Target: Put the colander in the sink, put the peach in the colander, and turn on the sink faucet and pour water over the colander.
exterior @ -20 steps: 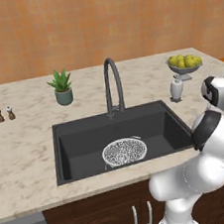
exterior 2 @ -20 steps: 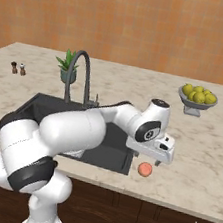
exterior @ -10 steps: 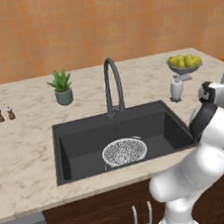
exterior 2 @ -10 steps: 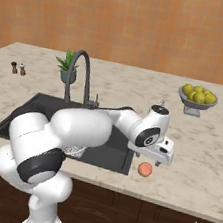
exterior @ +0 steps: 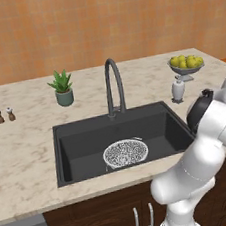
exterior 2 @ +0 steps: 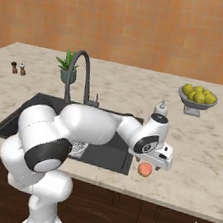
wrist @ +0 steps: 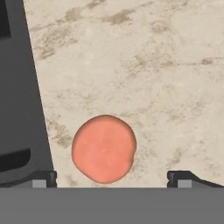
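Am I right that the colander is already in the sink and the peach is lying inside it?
Not quite. The colander is in the sink, but the peach lies on the counter beside the sink, between the open fingers, as the hand view shows.

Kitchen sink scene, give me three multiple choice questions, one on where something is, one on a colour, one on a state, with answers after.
1. Where is the colander?
A. In the sink
B. On the counter by the plant
C. Under the fruit bowl

2. What colour is the peach?
A. Yellow-green
B. Orange-pink
C. Purple

3. How does the gripper stand?
A. Shut on the peach
B. Shut on the faucet
C. Open above the peach

Answers:
1 A, it lies on the black basin floor.
2 B, the hand view shows it orange-pink on the counter.
3 C, the fingertips sit wide apart either side of the fruit, not touching.
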Controlling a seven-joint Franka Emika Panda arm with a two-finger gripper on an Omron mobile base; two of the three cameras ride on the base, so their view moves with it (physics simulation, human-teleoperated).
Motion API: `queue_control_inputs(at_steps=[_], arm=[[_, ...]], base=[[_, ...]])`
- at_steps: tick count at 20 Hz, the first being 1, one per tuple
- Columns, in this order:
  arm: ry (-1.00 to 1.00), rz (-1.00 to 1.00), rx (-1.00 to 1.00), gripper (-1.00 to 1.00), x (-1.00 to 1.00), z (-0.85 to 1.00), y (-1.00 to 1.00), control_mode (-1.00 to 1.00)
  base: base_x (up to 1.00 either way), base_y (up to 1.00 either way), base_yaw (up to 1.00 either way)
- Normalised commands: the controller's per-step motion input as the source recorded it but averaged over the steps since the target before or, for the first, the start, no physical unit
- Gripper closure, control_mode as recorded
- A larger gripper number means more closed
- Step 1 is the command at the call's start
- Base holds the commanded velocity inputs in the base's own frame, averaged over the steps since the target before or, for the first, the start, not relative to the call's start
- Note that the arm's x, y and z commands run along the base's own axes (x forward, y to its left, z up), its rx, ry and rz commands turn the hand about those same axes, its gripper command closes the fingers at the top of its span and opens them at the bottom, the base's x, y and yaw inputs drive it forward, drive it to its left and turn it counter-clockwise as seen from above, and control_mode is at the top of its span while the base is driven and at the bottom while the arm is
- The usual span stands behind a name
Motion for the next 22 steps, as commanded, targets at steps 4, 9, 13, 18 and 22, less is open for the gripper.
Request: queue_control_inputs(at_steps=[4,9,13,18,22], arm=[[-0.02,0.0,0.0,-1.0,0.0,-0.23,0.0,-1.0],[-0.01,0.0,0.0,-1.0,0.0,-0.27,0.0,-1.0],[-0.02,0.0,0.0,-1.0,0.0,-0.19,0.0,-1.0],[-0.02,0.0,0.0,-1.0,0.0,-0.19,0.0,-1.0],[-0.01,0.0,0.0,-1.0,0.0,-0.15,0.0,-1.0]], base=[[0.0,0.0,0.0],[0.0,0.0,0.0],[0.0,0.0,0.0],[0.0,0.0,0.0],[0.0,0.0,0.0]])
